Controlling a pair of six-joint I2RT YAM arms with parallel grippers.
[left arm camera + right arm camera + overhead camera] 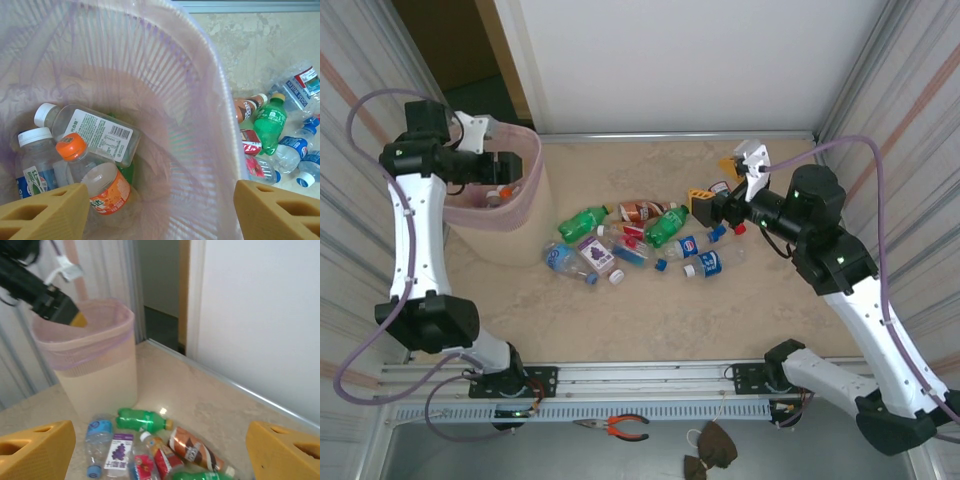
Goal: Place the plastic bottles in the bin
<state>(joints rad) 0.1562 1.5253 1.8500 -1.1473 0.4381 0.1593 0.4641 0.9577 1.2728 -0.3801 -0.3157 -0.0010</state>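
The bin [506, 242] holds a few bottles, and the remaining plastic bottles [638, 240] lie on their sides, at mixed angles, on the worktop [650, 310] just beside it. Your left tool [508, 172] hangs over the bin's mouth, jaws apart and empty. Your right tool [713, 187] hovers past the pile from the bin, wide open and empty, so it is the nearer one.
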